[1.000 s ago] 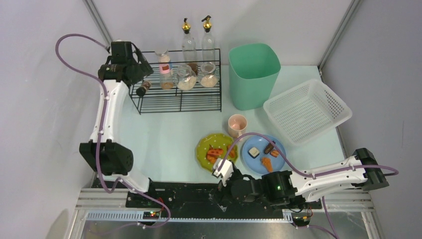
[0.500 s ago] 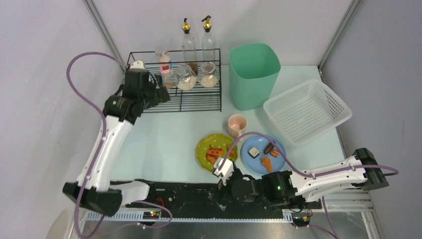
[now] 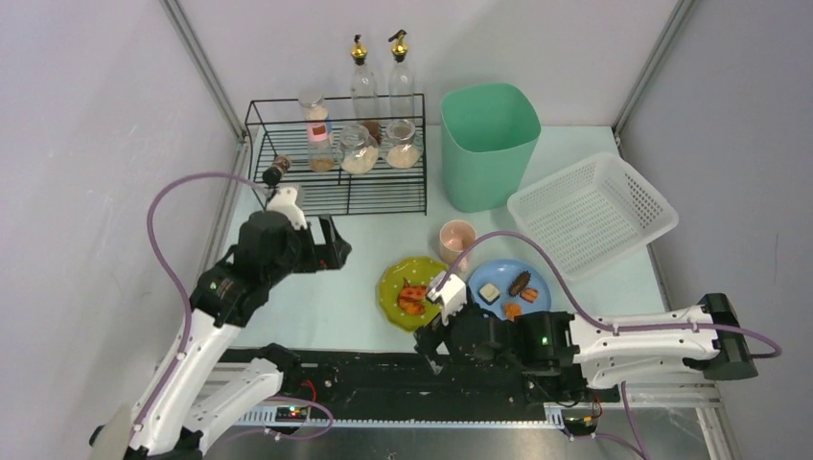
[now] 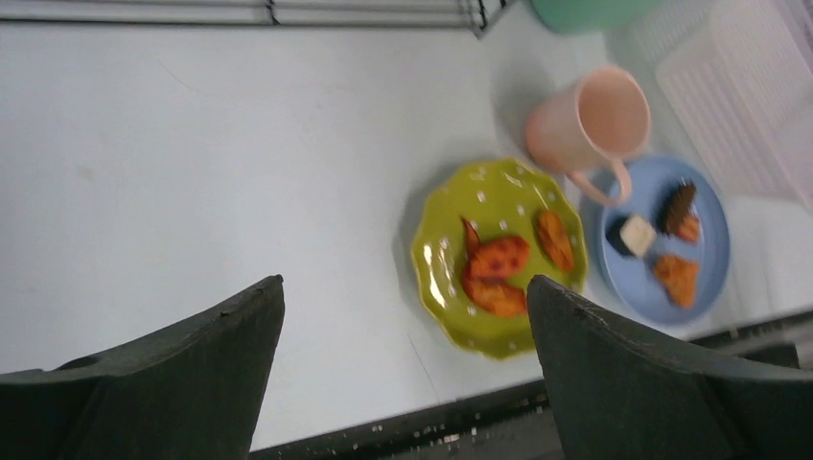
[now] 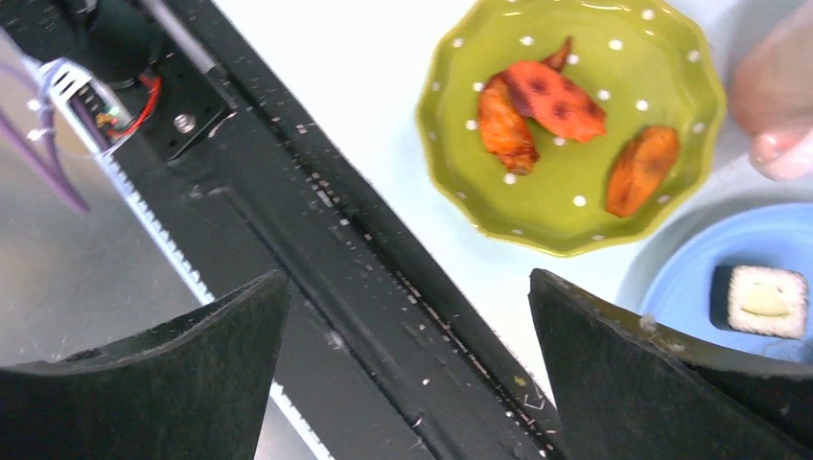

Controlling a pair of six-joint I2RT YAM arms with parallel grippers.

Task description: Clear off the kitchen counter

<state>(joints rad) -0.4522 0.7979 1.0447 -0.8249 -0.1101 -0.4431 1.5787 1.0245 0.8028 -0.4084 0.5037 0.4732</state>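
Two grippers wide open, empty. Left gripper [image 4: 405, 287] swung from wire rack [image 3: 340, 192] back over kitchen counter [image 3: 326, 307], facing green plate [image 4: 441, 259]; right gripper [image 5: 407, 283] edged forward beside it. Blue plate [image 4: 714, 254], cup [image 4: 585, 120] uncleared.

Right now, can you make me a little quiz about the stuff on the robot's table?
1. True or false: the white basket has nothing in it.
2. The pink cup stands: A in the wire rack, B on the kitchen counter, C in the basket.
3. Fill in: the left tool and the right tool are both ____.

Key: 1 true; 2 B; 3 open.
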